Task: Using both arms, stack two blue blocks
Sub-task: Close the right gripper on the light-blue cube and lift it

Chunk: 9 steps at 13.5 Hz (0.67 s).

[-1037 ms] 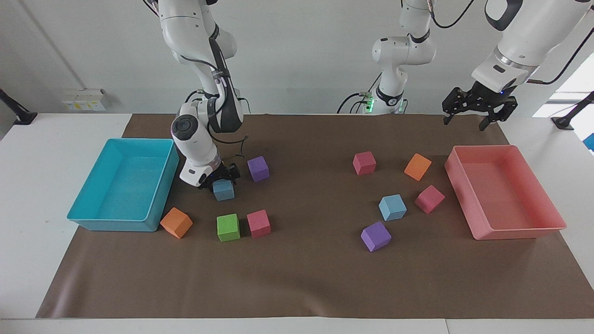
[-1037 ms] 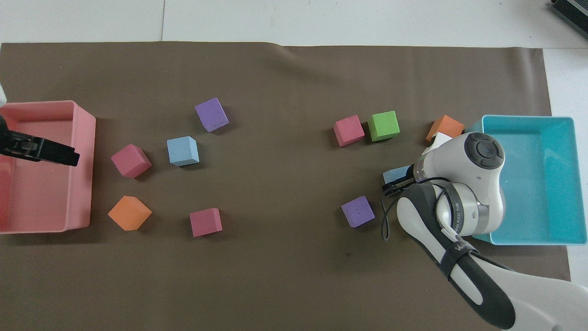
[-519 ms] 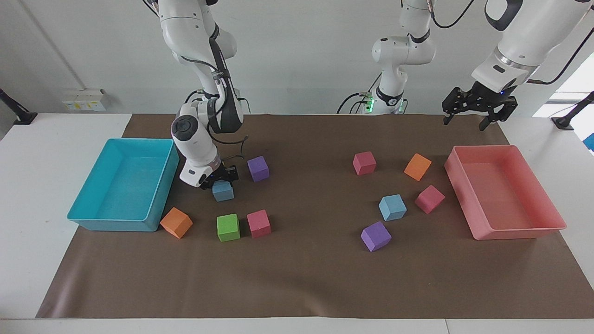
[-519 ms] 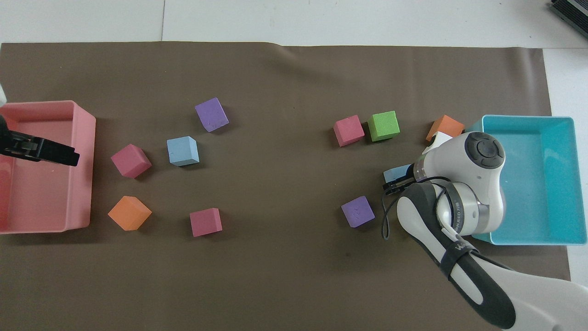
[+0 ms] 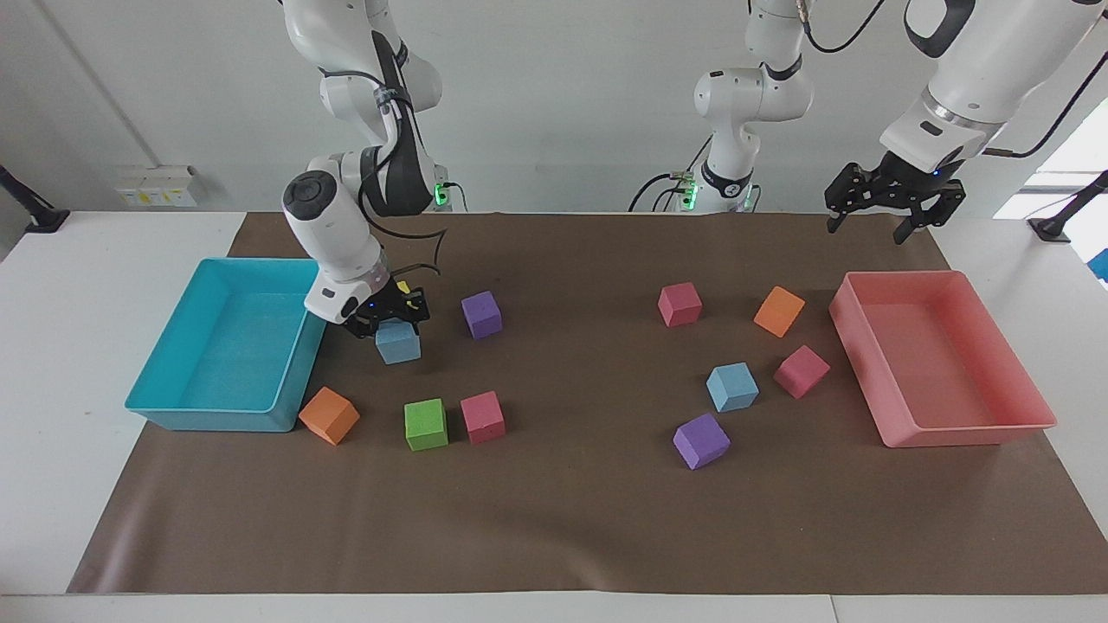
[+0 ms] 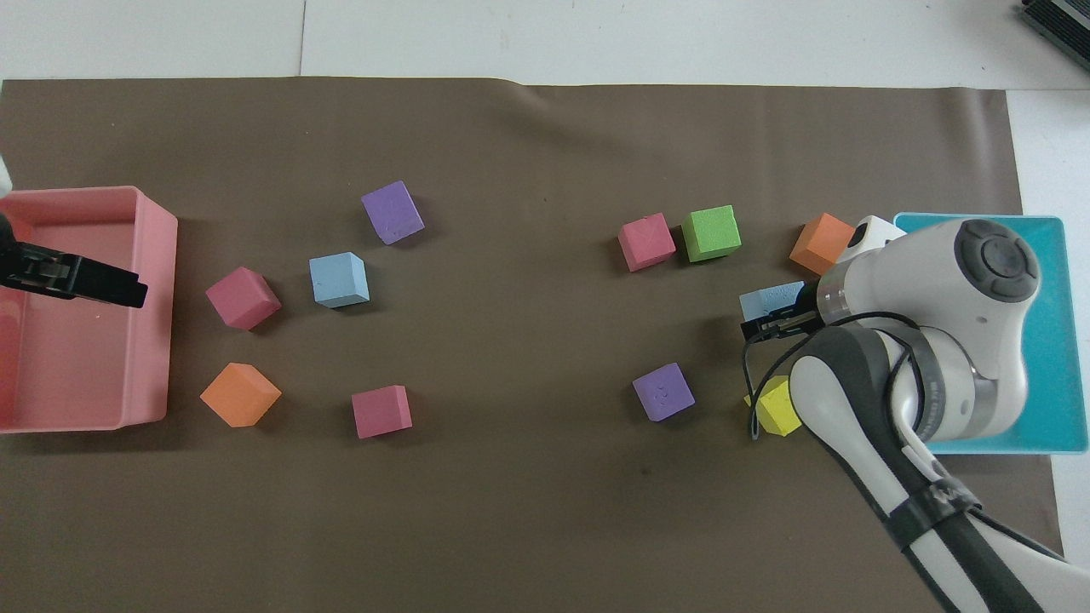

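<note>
Sky-blue foam block (image 5: 398,343) hangs pinched in the right gripper (image 5: 389,322), lifted over the mat beside the teal tray (image 5: 164,407); the left gripper (image 5: 892,208) waits spread above the pink tray (image 5: 969,433). From overhead, the second blue block (image 6: 339,279) lies near the left gripper, beside a red cube (image 6: 243,297).

Matt foam blue blocks (image 5: 732,386), glossy plastic trays (image 5: 943,363)

Cubes and trays sitting in view, counted.
Two blue blocks (image 5: 397,343) (image 5: 732,386), two purple, three pink, two orange, one green, one yellow; two trays.
</note>
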### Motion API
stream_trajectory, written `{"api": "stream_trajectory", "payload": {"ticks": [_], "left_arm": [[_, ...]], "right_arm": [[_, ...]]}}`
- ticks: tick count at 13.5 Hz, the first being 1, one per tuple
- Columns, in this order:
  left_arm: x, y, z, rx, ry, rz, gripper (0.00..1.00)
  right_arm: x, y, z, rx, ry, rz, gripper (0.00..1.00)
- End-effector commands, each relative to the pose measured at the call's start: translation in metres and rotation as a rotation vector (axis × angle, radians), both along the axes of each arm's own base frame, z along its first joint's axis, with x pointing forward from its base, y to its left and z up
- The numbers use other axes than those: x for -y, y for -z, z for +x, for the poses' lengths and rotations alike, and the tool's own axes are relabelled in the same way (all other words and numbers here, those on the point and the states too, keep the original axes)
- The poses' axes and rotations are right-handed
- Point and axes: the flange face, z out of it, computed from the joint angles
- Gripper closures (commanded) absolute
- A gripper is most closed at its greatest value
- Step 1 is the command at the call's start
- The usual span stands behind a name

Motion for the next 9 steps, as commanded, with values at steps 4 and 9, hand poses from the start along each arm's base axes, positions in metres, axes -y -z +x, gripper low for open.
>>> {"api": "stream_trajectory", "payload": {"ticks": [4, 9], "left_arm": [[-0.003, -0.002, -0.006, 0.001, 0.004, -0.011, 0.0], [-0.002, -0.002, -0.006, 0.001, 0.006, -0.011, 0.0]], "right_arm": [[-0.022, -0.032, 0.005, -0.004, 0.078, 0.011, 1.0], [-0.114, -0.046, 0.023, 0.013, 0.164, 0.015, 1.0]]}}
